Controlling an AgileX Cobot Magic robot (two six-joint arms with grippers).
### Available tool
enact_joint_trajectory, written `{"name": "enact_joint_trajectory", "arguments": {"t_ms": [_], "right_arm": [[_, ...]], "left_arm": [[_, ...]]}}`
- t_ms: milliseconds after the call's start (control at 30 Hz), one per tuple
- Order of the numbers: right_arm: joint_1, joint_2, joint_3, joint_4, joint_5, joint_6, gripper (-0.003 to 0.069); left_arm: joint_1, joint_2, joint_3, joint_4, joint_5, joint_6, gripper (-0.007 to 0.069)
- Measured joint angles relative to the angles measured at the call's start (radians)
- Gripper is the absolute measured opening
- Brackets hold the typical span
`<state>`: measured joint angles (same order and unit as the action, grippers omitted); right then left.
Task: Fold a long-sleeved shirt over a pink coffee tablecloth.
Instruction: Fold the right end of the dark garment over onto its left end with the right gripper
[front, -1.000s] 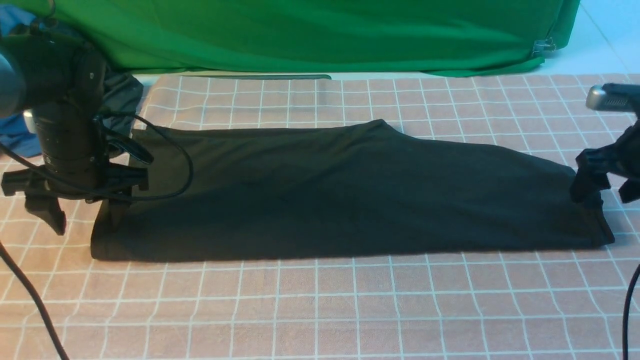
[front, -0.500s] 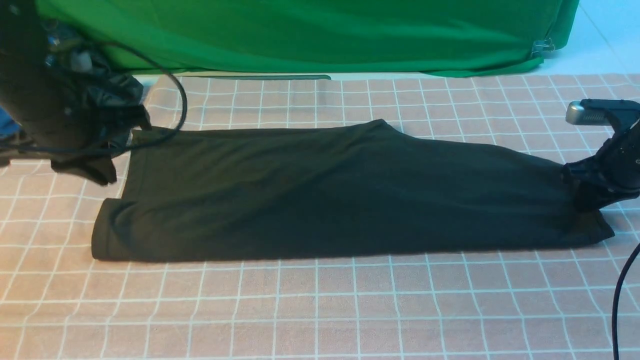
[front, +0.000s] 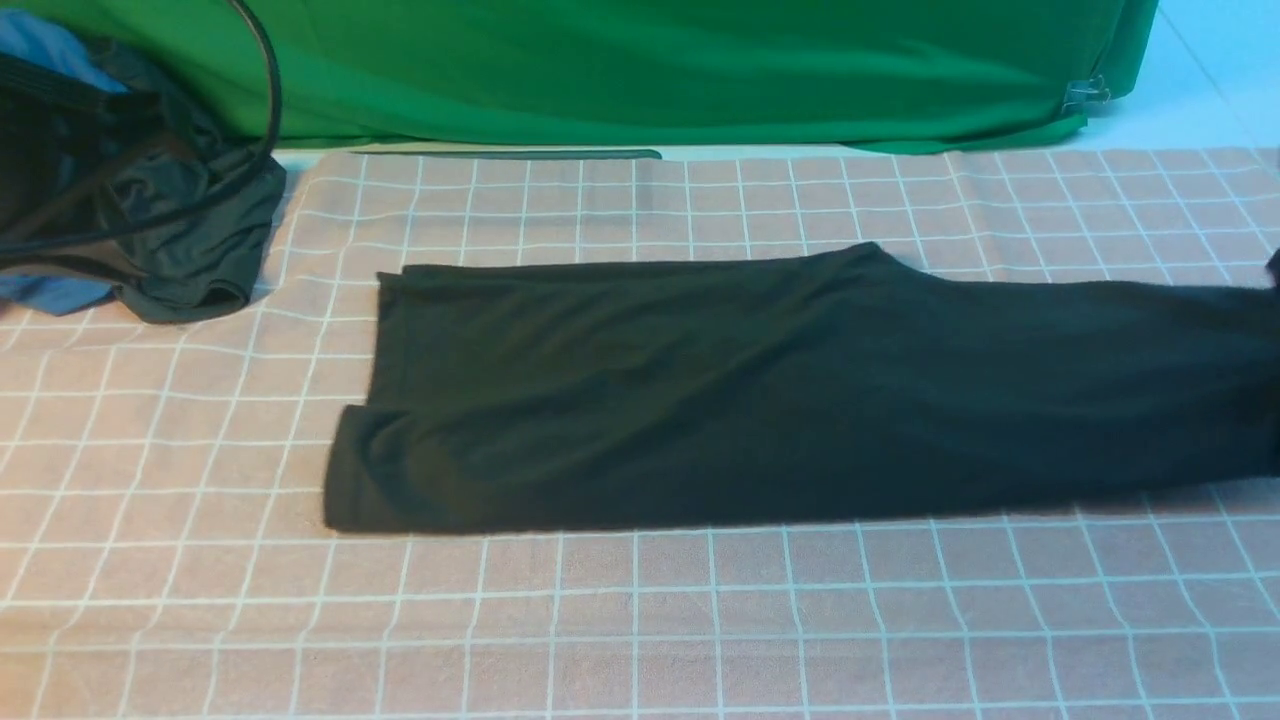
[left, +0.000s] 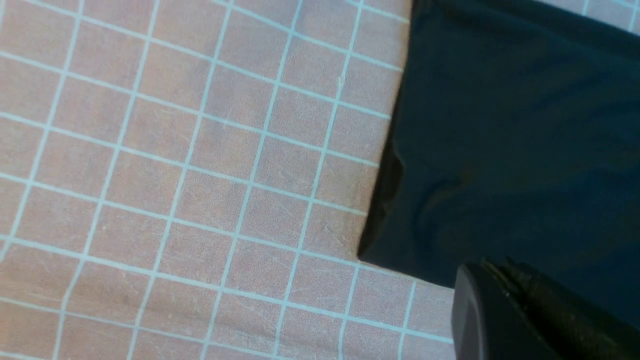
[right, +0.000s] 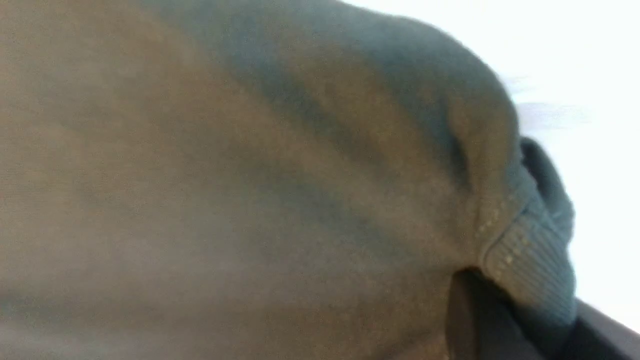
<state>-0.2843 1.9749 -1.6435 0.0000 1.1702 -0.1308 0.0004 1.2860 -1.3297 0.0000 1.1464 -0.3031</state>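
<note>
Black long-sleeved cotton shirt (front: 800, 390) lying folded lengthwise on pink white-gridded tablecloth (front: 640, 620). Right hand (right: 525, 325) clamping its ribbed edge; left hand (left: 500, 280) hovering, pressed together (holding nothing). Suggest keeping pull low, even.

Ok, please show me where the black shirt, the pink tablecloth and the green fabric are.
long-sleeved shirt (front: 760, 400): front view, middle of its folded body.
pink tablecloth (front: 640, 620): front view, bare squares nearer than the shirt.
green fabric (front: 640, 70): front view, middle of the far sheet.
</note>
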Motion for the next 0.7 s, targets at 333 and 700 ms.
{"name": "enact_joint_trajectory", "arguments": {"t_ms": [333, 700], "right_arm": [[0.186, -0.124, -0.190, 0.115, 0.045, 0.037, 0.0107], [0.591, -0.125, -0.291, 0.203, -0.049, 0.194, 0.0107]], "left_arm": [[0.000, -0.015, 0.001, -0.008, -0.003, 0.001, 0.0013], [0.000, -0.016, 0.001, -0.065, -0.019, 0.024, 0.0013]]}}
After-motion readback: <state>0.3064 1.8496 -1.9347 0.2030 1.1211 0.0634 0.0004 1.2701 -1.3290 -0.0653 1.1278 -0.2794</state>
